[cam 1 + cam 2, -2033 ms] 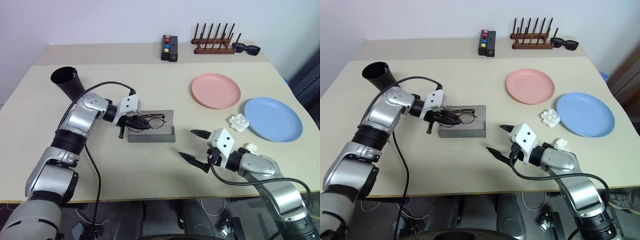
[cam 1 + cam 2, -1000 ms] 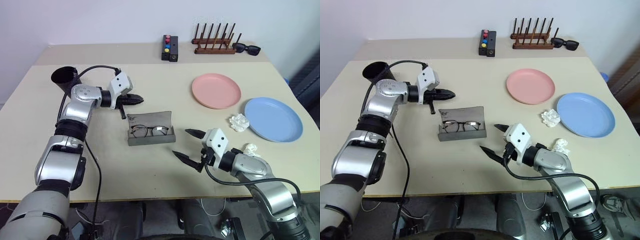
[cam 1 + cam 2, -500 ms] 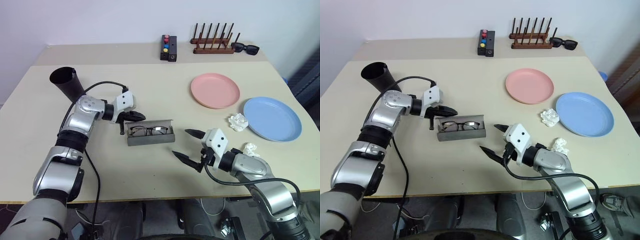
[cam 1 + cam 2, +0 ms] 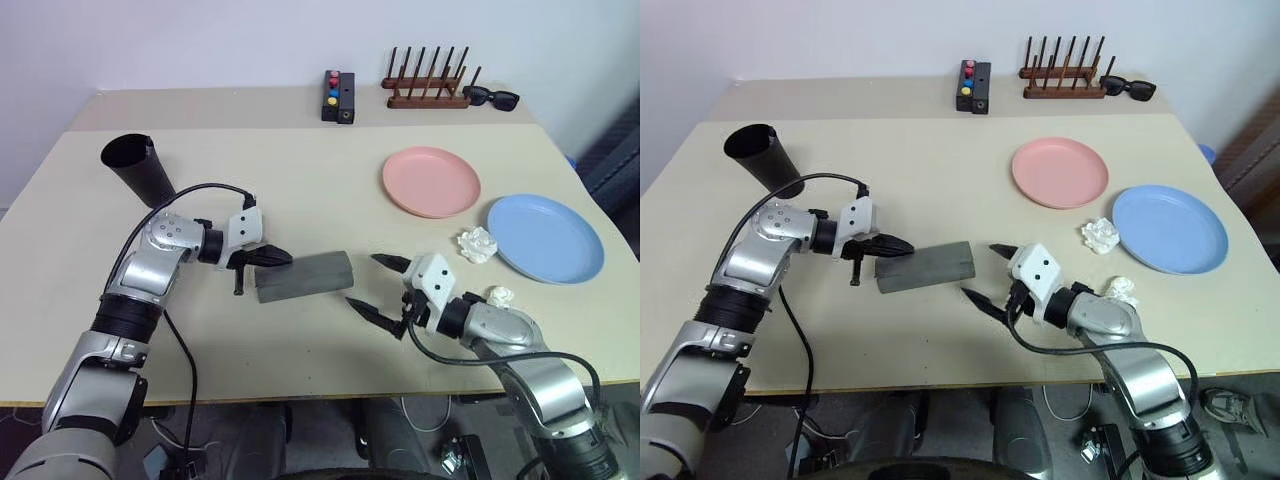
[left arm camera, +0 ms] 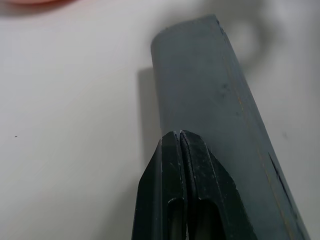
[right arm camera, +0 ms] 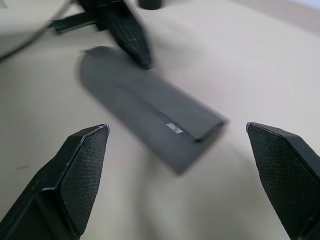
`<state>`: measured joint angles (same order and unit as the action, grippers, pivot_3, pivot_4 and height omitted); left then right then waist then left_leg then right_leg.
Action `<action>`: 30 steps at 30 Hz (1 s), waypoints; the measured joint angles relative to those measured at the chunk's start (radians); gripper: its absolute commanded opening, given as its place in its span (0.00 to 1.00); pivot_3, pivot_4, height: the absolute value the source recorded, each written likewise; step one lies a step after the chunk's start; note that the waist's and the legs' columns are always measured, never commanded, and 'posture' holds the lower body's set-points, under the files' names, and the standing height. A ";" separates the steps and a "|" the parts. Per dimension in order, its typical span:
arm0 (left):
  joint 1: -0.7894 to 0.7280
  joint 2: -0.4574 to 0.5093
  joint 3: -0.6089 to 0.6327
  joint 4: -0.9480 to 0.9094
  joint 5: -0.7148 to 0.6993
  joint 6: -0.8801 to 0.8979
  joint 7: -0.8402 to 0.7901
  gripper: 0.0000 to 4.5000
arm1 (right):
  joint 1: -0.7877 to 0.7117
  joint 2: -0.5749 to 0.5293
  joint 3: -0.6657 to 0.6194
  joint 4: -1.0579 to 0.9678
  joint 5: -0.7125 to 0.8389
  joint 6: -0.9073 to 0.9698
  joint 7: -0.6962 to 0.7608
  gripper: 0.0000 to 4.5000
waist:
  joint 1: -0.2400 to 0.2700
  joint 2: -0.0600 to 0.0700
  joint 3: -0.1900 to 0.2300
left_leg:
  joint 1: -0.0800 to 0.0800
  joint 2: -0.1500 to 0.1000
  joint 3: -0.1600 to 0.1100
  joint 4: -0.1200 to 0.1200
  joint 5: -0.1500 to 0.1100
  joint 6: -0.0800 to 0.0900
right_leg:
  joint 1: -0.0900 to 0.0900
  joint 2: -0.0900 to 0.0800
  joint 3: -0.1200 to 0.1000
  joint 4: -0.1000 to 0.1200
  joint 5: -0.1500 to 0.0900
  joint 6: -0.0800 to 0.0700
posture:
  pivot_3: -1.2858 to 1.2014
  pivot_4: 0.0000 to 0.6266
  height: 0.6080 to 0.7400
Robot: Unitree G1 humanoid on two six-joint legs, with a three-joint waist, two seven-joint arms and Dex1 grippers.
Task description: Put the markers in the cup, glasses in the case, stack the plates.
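Case (image 4: pixel 305 276) lid down, long axis running from closed, empty left gripper (image 4: pixel 284 258) toward wide-open, empty right gripper (image 4: pixel 378 285).

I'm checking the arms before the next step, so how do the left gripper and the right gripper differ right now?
The left gripper has its fingers shut together, while the right gripper has its fingers spread wide open. The left gripper's tips sit at the left end of the closed grey case; the right gripper hangs just off the case's right end, apart from it. Both are black, two-fingered, and aimed toward the case.
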<state>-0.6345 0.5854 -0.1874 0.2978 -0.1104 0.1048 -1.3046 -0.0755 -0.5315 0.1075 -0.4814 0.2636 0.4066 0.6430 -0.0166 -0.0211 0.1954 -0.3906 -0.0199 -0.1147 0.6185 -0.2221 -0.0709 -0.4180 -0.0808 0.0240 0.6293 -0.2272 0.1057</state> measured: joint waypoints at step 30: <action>0.358 -0.076 0.233 -0.595 -0.437 0.395 0.360 0.00 | -0.635 -0.019 0.184 1.151 -0.653 -0.475 -0.359 0.00 | -0.011 0.001 0.000 | 0.000 0.000 0.001 -0.002 0.000 0.000 | -0.002 0.000 0.001 0.000 0.001 -0.001 | 0.52 0.24 1.00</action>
<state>-0.2770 0.5090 0.0454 -0.2973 -0.5478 0.4999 -0.9443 -0.7101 -0.5500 0.2917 0.6696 -0.3892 -0.0680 0.2843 -0.0273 -0.0204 0.1959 -0.3905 -0.0200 -0.1136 0.6166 -0.2219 -0.0711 -0.4195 -0.0808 0.0251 0.6292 -0.2262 0.1045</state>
